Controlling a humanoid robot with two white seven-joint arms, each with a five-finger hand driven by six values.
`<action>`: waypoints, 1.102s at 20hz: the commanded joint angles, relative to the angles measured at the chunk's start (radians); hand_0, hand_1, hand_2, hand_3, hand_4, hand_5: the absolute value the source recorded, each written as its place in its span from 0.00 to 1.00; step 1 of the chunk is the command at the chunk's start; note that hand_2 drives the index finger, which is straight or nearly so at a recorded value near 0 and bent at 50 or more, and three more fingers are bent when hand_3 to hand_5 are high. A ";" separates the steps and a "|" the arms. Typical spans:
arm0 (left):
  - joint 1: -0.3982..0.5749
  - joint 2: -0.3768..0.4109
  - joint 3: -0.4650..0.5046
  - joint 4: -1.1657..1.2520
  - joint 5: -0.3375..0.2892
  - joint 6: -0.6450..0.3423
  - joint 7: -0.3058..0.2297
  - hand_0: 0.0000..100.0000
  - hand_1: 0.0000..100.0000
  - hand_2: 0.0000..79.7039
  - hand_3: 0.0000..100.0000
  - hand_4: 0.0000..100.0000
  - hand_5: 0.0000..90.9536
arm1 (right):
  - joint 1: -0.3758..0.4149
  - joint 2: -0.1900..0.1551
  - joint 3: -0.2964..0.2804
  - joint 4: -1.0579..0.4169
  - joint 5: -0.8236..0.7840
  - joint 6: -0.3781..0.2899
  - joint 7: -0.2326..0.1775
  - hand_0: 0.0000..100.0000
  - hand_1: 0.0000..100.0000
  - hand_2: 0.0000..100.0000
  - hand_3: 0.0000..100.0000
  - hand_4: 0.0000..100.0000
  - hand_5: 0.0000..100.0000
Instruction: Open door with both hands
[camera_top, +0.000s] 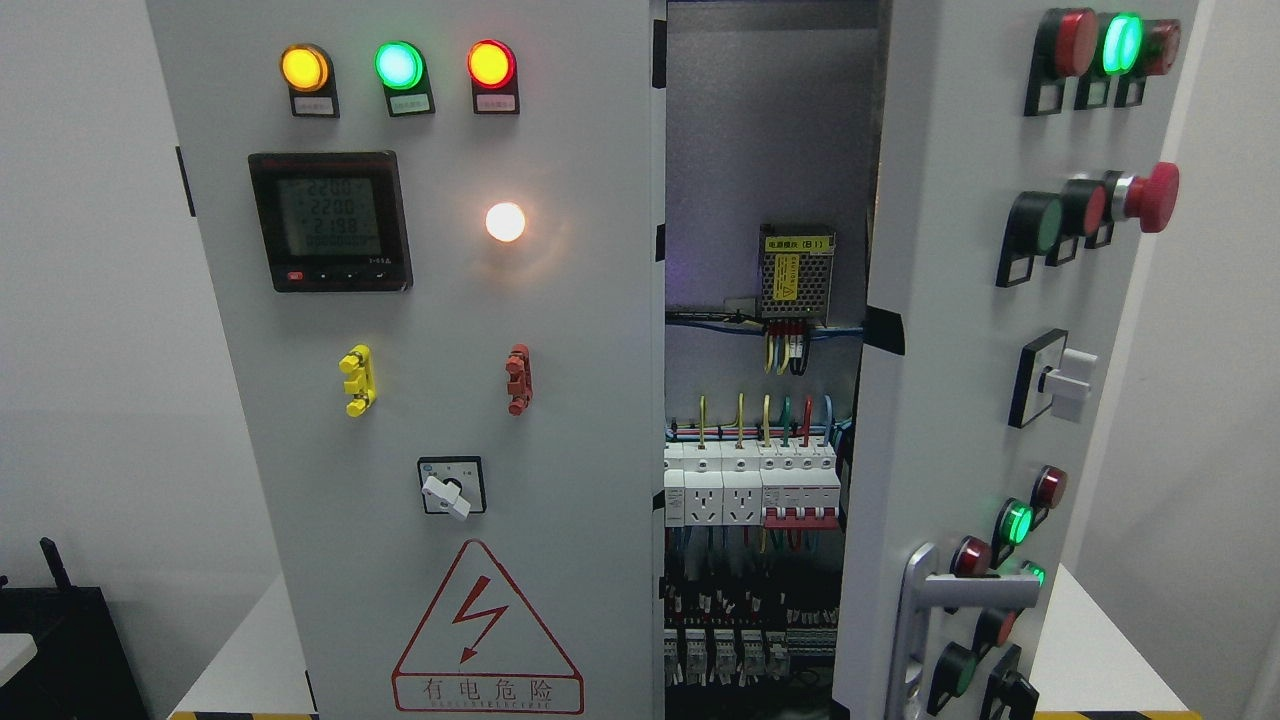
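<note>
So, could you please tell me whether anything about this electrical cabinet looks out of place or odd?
The right door stands swung open, leaving the live-looking wiring and breakers exposed beside the shut left door, which bears a high-voltage warning triangle. Nothing looks damaged or spilled. Neither robot hand is in view.

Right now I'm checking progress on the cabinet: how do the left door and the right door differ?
The left door sits shut and faces the camera; the right door is swung open, showing wiring. The left door carries a meter and warning triangle; the right door has a handle and red mushroom button. Both are grey with indicator lamps.
</note>
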 joint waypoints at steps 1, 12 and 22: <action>0.000 -0.034 0.000 0.000 -0.001 0.000 0.001 0.00 0.00 0.00 0.00 0.03 0.00 | 0.001 0.000 0.000 -0.001 0.001 0.000 -0.001 0.11 0.00 0.00 0.00 0.00 0.00; 0.000 -0.034 0.000 0.000 -0.001 0.000 0.001 0.00 0.00 0.00 0.00 0.03 0.00 | 0.001 0.000 0.000 0.000 0.001 0.000 -0.001 0.11 0.00 0.00 0.00 0.00 0.00; -0.032 -0.034 -0.009 -0.001 -0.001 0.000 -0.002 0.00 0.00 0.00 0.00 0.03 0.00 | 0.001 0.000 0.000 -0.001 -0.001 0.000 -0.001 0.11 0.00 0.00 0.00 0.00 0.00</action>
